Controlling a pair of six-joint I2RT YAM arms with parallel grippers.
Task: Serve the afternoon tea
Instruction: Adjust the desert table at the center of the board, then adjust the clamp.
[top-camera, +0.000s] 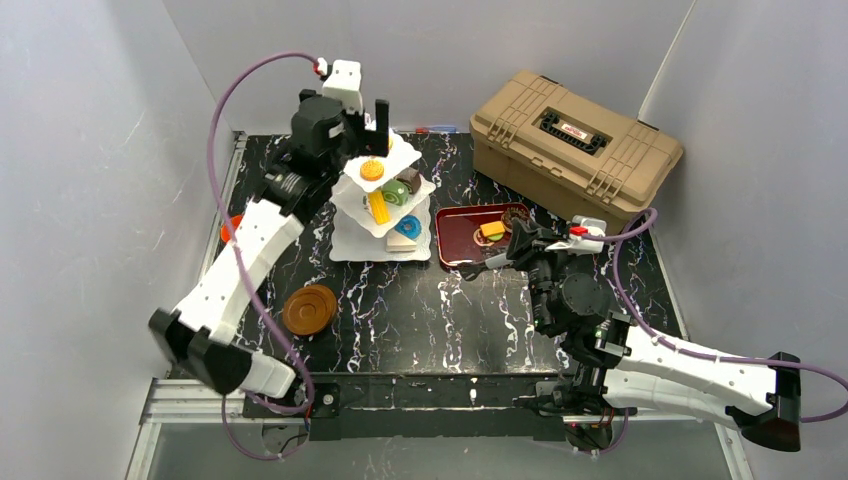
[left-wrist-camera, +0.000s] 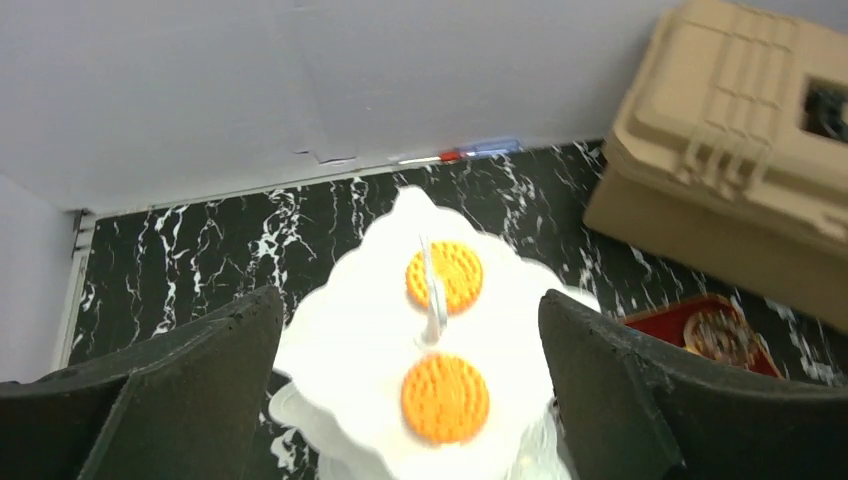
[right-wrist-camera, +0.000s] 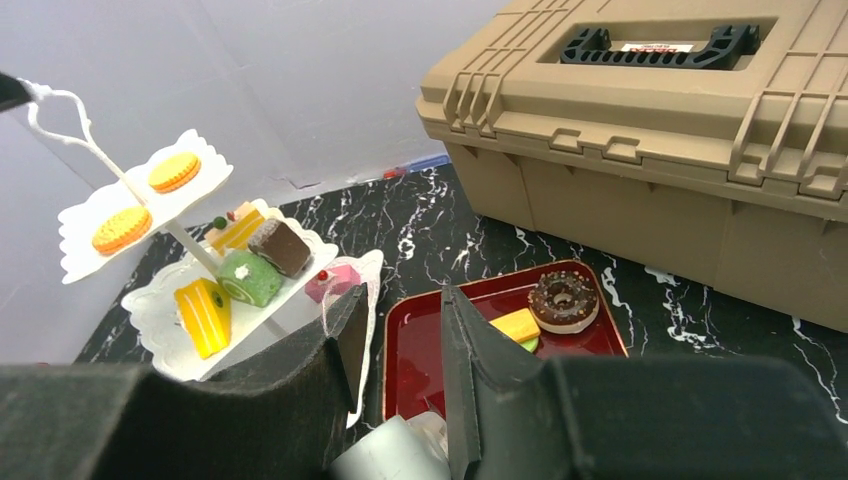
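The white three-tier stand (top-camera: 350, 240) stands at the back middle of the table. Two orange biscuits (left-wrist-camera: 445, 398) lie on its top plate (left-wrist-camera: 350, 340). My left gripper (left-wrist-camera: 410, 300) hovers just above that plate, open wide with nothing between its fingers. The lower plates (right-wrist-camera: 160, 330) carry several pastries, among them a yellow slice (right-wrist-camera: 203, 315) and a green roll (right-wrist-camera: 246, 277). A chocolate donut (right-wrist-camera: 563, 298) and a yellow pastry (right-wrist-camera: 516, 325) lie on the red tray (right-wrist-camera: 450, 340). My right gripper (right-wrist-camera: 404, 295) sits at the tray's near edge, shut on the metal tongs (right-wrist-camera: 395, 450).
A tan toolbox (top-camera: 575, 140) fills the back right corner behind the tray. Stacked brown saucers (top-camera: 309, 309) lie front left of the stand. An orange cup (top-camera: 230, 228) peeks out behind the left arm at the table's left edge. Grey walls close in three sides.
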